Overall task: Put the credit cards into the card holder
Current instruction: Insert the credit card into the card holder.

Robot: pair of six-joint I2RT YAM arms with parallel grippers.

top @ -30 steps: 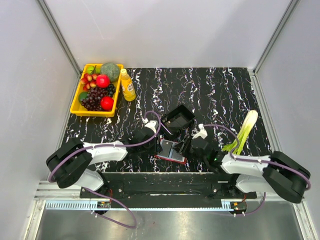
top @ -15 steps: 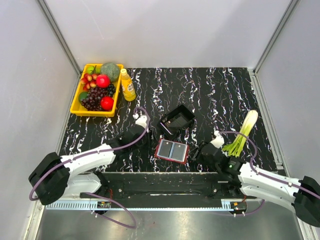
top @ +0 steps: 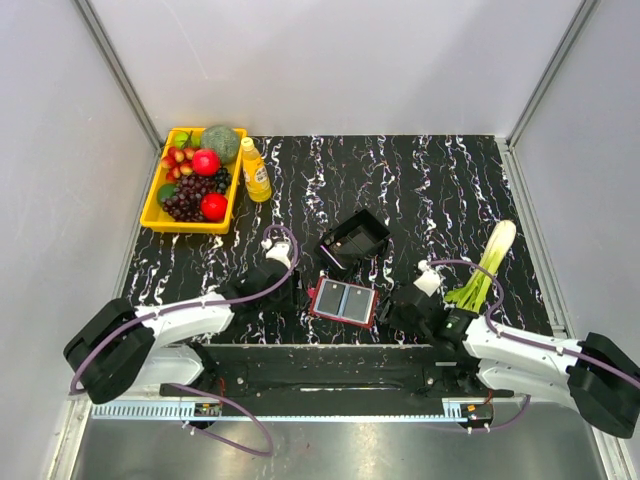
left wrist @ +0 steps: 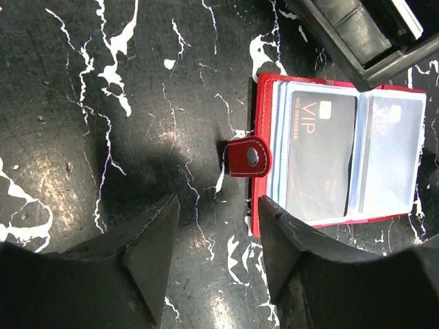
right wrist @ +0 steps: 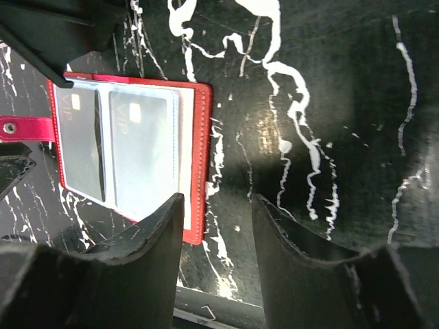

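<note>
The card holder (top: 343,302) lies open and flat on the black marbled table (top: 450,180), close to the near edge and between the two arms. Its long axis runs left to right, with the right end slightly nearer. Its red snap tab (left wrist: 248,157) points towards the left arm. Two credit cards (left wrist: 321,157) marked VIP sit behind clear sleeves, one per panel, with their long sides running crosswise to the holder's length. The left claw (left wrist: 216,253) hangs just off the tab end, jaws apart and empty. The right claw (right wrist: 216,247) hangs over the opposite edge, also spread and holding nothing. A black tray (top: 355,238) sits just beyond the holder.
</note>
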